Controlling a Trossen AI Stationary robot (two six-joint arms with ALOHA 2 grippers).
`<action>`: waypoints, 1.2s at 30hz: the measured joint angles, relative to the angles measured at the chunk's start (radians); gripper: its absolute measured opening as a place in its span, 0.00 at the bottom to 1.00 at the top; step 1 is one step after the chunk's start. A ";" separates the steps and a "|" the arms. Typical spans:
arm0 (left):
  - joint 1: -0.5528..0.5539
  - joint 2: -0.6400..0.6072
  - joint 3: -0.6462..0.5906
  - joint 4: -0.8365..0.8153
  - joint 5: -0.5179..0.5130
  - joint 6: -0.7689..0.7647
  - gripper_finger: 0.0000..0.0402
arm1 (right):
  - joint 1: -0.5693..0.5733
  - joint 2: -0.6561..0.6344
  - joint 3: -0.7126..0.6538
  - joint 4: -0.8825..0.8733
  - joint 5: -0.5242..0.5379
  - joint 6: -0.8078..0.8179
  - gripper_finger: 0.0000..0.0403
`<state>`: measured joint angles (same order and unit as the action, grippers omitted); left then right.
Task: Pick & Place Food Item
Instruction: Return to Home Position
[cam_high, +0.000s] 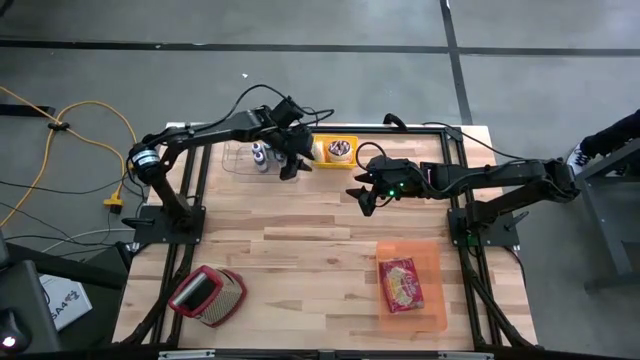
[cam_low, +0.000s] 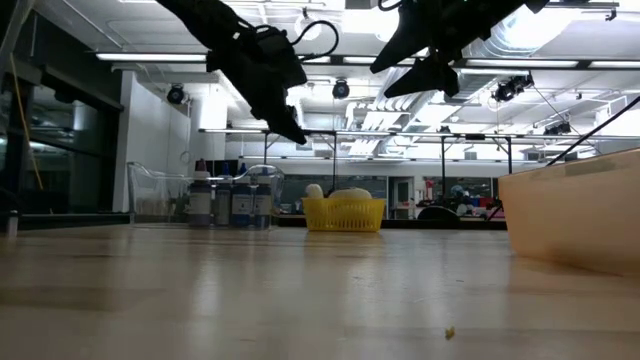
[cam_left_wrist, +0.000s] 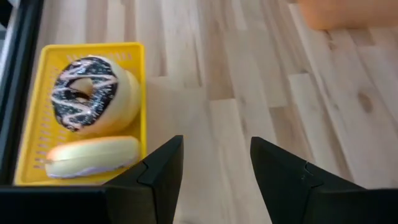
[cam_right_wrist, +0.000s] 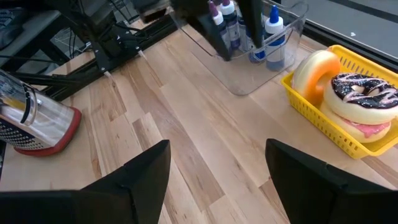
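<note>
A yellow basket (cam_high: 337, 150) at the table's far edge holds a chocolate-iced donut (cam_left_wrist: 87, 93) with white drizzle and a plain ring donut (cam_right_wrist: 314, 68). My left gripper (cam_high: 291, 170) hovers open just left of the basket, above the table, its fingers (cam_left_wrist: 214, 146) with nothing between them. My right gripper (cam_high: 364, 200) hangs open in the air to the basket's near right, also with nothing in it (cam_right_wrist: 217, 152). An orange see-through bin (cam_high: 425, 255) near the right front holds a red food packet (cam_high: 401, 284).
A clear container with small bottles (cam_high: 252, 156) stands left of the basket, close behind my left gripper. A red-rimmed metal grater (cam_high: 208, 296) lies at the front left. Bare wood lies across the table's middle, between the basket and the bin.
</note>
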<state>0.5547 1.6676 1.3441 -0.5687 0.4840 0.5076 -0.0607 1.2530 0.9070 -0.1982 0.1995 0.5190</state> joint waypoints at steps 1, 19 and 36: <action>-0.004 -0.008 0.000 -0.015 0.000 0.000 0.44 | 0.000 0.000 0.000 0.000 0.000 0.000 0.62; -0.162 -0.130 -0.071 -0.114 -0.060 -0.146 0.39 | 0.000 0.000 0.000 0.000 0.000 0.000 0.62; -0.385 -0.130 -0.071 -0.154 -0.088 -0.304 0.39 | 0.000 0.000 0.000 0.000 0.000 0.000 0.62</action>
<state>0.1698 1.5379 1.2732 -0.7222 0.3961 0.2037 -0.0606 1.2530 0.9070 -0.1982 0.1995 0.5190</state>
